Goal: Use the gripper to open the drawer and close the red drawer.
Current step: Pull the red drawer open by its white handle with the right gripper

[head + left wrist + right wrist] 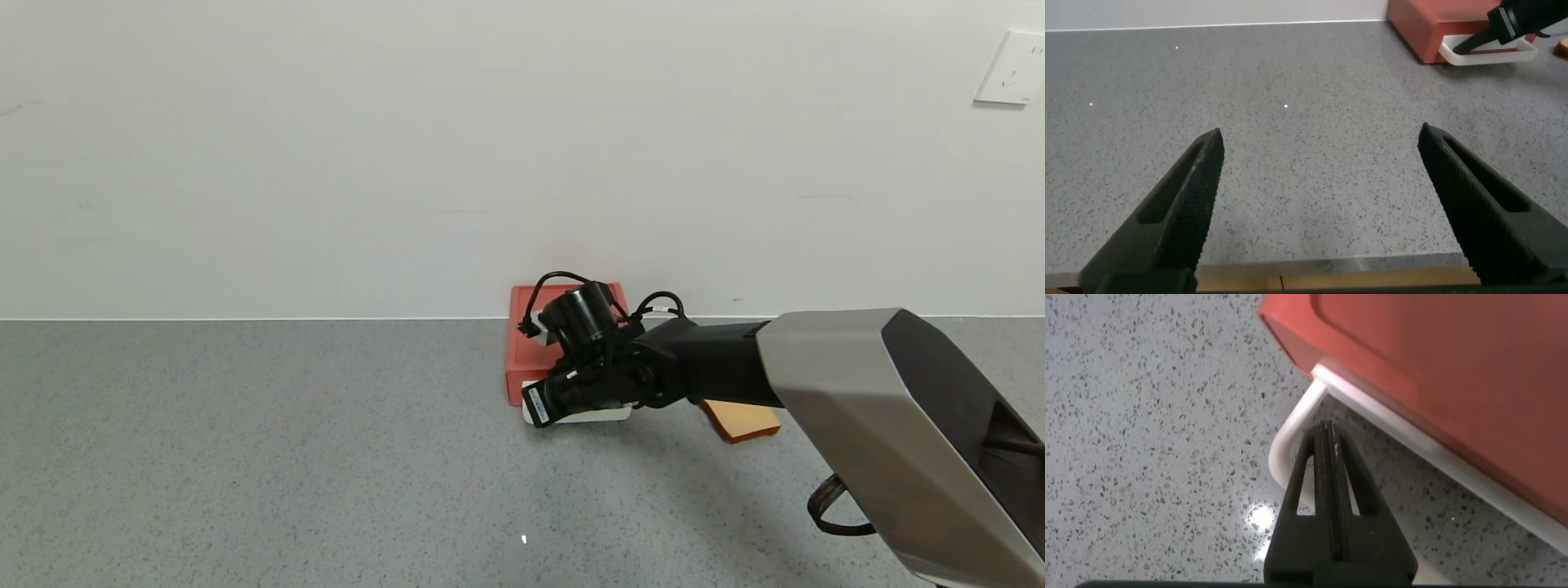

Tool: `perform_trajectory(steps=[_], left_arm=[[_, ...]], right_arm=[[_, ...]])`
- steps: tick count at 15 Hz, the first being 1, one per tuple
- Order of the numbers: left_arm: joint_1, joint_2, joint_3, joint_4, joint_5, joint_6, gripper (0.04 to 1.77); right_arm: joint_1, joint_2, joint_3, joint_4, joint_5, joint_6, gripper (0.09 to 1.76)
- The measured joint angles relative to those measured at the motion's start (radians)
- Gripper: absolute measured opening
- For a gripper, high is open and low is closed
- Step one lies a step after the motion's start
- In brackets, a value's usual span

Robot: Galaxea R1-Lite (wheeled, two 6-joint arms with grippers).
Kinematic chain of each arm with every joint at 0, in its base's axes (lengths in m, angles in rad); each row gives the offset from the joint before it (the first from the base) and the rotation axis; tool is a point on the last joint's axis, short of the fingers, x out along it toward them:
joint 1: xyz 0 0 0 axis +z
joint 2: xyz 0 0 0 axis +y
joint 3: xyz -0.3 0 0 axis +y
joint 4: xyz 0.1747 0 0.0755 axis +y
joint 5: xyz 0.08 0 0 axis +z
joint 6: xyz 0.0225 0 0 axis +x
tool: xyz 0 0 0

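Red drawer [531, 343] is sitting on the grey speckled counter [245, 457], its back against the white wall [408, 163]. Its white loop handle [1290, 441] is facing away from the wall. The right gripper [1327, 437] is reaching down inside that loop, its jaws pressed fully together and gripping nothing. A tan toast-shaped slice [743, 420] is lying just beside the drawer. The left gripper [1319, 192] is hanging spread wide over the counter, well apart from the drawer.
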Motion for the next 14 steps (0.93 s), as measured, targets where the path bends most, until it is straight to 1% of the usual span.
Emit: perform_trajectory(steps=[4,14], left_arm=[[0.0,0.0,0.0,0.0,0.0,0.0,1.72],[0.0,0.0,0.0,0.0,0.001,0.001,1.72]], right_arm=[[0.007,0.0,0.0,0.026,0.003,0.002,0.11],[0.033,-0.015,0.0,0.168,0.019,0.013,0.12]])
